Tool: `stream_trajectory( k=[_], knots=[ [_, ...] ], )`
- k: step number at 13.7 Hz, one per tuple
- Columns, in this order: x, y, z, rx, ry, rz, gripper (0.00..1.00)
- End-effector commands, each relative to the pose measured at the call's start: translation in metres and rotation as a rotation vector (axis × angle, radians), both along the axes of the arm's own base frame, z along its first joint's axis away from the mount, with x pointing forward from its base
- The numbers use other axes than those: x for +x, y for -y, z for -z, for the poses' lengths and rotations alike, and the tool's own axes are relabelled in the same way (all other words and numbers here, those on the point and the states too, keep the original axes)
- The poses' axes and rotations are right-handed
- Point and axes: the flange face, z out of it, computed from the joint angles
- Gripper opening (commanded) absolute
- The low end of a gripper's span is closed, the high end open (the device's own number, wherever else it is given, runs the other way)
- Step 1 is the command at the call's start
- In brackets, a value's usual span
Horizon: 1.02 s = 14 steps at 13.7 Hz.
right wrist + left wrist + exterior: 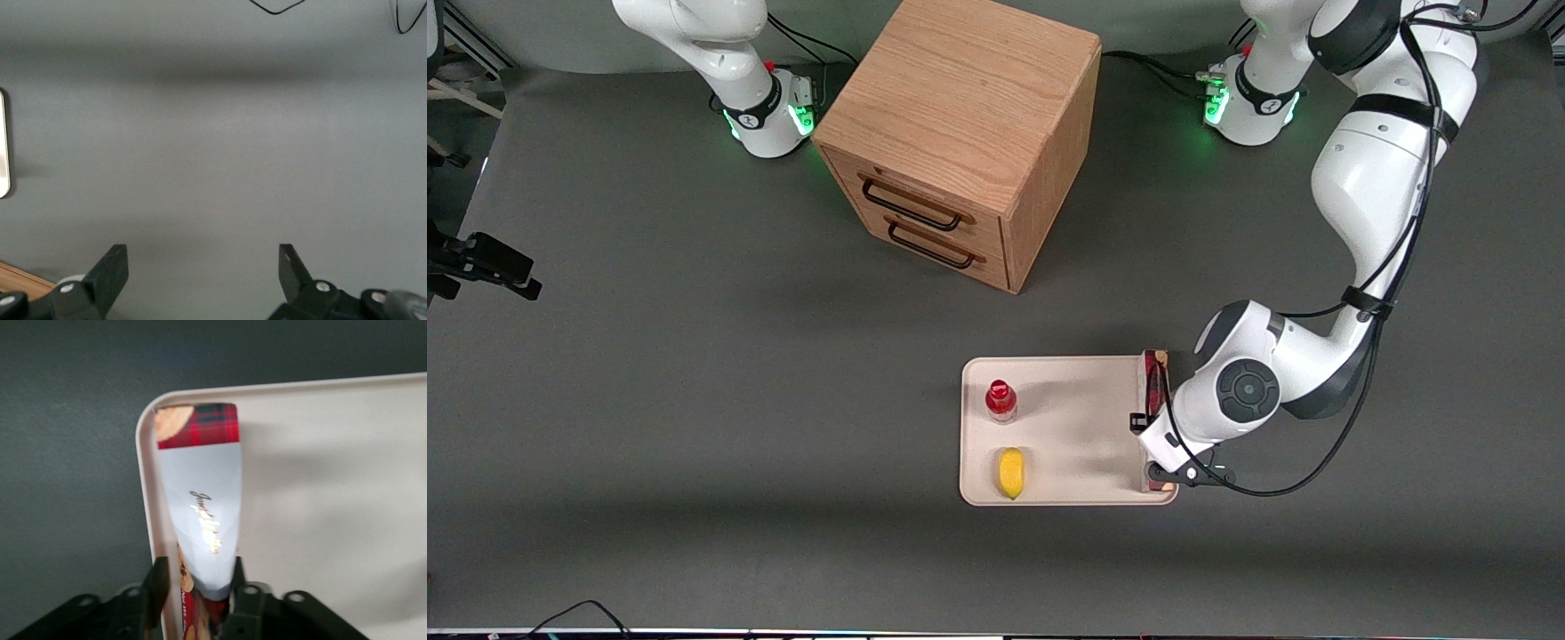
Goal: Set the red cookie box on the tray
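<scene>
The only lettering stands on the red cookie box [200, 513], clamped between the fingers of the gripper [197, 587] at the tray's [320, 487] edge. In the left wrist view, gold cursive script runs along its pale panel, too stylised to read. Small pale print marks the red strip near the fingers, also illegible. Nothing else carries readable text.

Hand [197, 583] grips box [200, 480]; tray [1076, 418] middle clear.

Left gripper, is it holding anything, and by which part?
The gripper is shut on the red cookie box, pinching its flat faces near the middle, above the tray's edge.
</scene>
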Motion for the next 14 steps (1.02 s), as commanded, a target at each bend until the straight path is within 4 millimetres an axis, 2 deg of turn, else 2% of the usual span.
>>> stream_trajectory(
  k=[1, 2, 4, 5, 6, 7, 8, 9, 11, 12, 13, 14],
  knots=[
    [0.003, -0.015, -0.036, 0.021, 0.016, -0.007, 1.00],
    [0.005, -0.025, -0.053, 0.034, -0.009, -0.026, 1.00],
    [0.008, -0.049, -0.106, 0.021, -0.074, -0.079, 1.00],
    [0.000, -0.068, -0.164, 0.048, -0.097, -0.108, 1.00],
    [-0.011, -0.076, -0.203, 0.066, -0.094, -0.122, 1.00],
    [-0.020, -0.092, -0.230, 0.061, -0.116, -0.147, 1.00],
    [-0.031, -0.111, -0.254, 0.068, -0.144, -0.141, 1.00],
    [-0.048, -0.122, -0.281, 0.090, -0.170, -0.077, 1.00],
    [-0.080, -0.171, -0.331, 0.111, -0.221, -0.021, 1.00],
    [-0.096, -0.196, -0.351, 0.083, -0.242, -0.021, 1.00],
    [-0.115, -0.213, -0.366, 0.081, -0.245, -0.012, 1.00],
    [-0.136, -0.220, -0.377, 0.097, -0.238, 0.005, 1.00]
  ],
)
